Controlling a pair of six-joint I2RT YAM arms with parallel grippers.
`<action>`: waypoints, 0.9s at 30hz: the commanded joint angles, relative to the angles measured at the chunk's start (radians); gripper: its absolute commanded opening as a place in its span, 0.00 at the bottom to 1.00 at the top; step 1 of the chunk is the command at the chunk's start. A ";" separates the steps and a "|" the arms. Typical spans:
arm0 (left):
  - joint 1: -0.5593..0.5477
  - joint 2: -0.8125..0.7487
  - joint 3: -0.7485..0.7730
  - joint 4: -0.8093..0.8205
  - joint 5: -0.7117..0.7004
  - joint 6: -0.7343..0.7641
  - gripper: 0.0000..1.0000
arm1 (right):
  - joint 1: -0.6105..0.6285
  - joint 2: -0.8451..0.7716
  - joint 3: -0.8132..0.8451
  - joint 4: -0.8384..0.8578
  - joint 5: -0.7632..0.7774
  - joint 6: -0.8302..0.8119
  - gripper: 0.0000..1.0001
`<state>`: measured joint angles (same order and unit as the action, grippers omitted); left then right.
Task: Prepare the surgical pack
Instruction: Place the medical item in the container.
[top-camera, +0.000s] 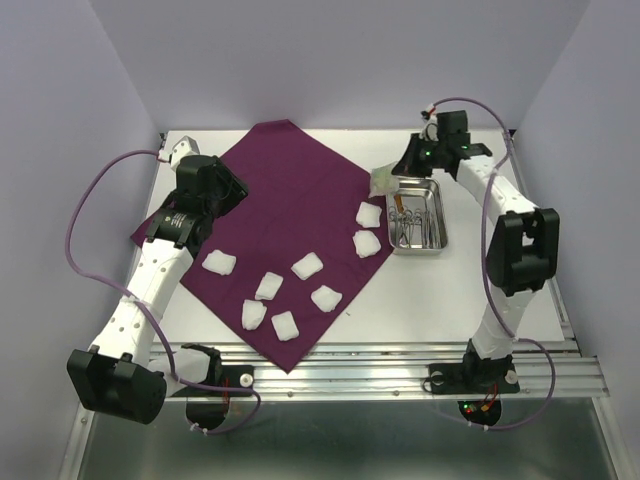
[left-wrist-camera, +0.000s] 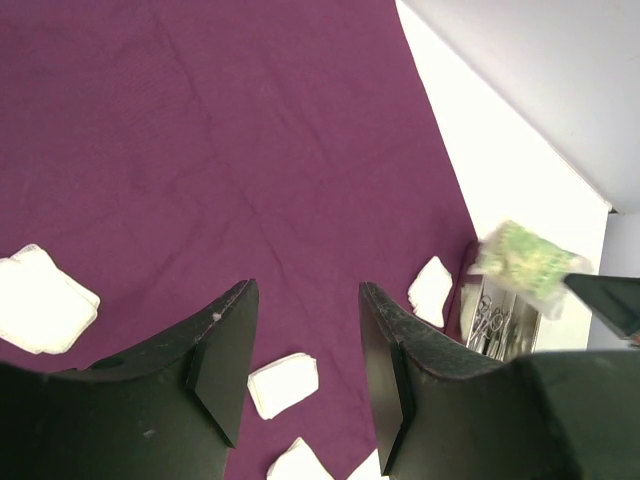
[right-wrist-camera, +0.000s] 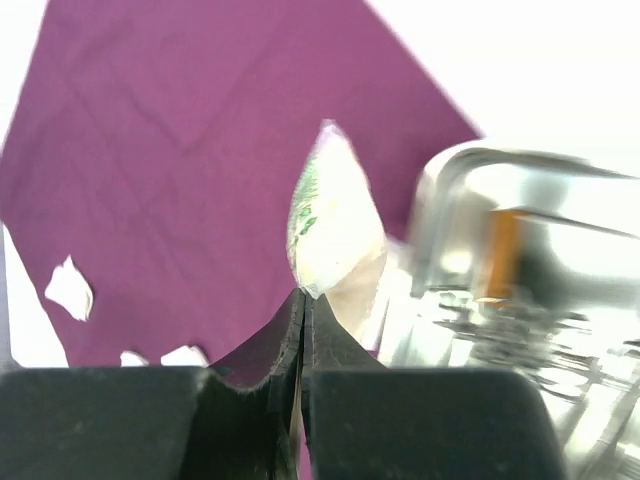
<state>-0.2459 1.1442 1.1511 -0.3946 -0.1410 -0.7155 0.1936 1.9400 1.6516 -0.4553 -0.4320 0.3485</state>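
While right gripper (right-wrist-camera: 304, 298) pinches packet (right-wrist-camera: 330, 215), tray (top-camera: 442, 216) holds instruments (top-camera: 410, 226) (metal).

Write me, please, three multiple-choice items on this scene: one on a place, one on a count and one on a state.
1. Where does the tray stand?
A. in the middle of the cloth
B. right of the cloth
C. left of the cloth

2. How many pads show from above?
A. three
B. eight
C. fourteen

3. How is the right hand?
A. open
B. shut on a pad
C. shut on a packet

Answers:
1 B, the tray sits just past the cloth's right edge.
2 B, eight white pads can be counted.
3 C, it pinches a green-and-white packet.
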 joint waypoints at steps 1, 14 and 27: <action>0.005 -0.017 -0.001 0.013 -0.006 0.010 0.55 | -0.094 -0.084 -0.012 -0.008 -0.102 -0.046 0.01; 0.005 -0.015 -0.001 0.008 -0.005 0.002 0.55 | -0.229 -0.059 -0.035 -0.022 -0.226 -0.094 0.01; 0.005 -0.001 -0.007 0.008 0.011 -0.009 0.54 | -0.250 0.097 0.028 -0.083 -0.246 -0.141 0.01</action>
<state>-0.2459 1.1469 1.1511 -0.3946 -0.1337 -0.7193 -0.0525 1.9965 1.6352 -0.5098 -0.6647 0.2424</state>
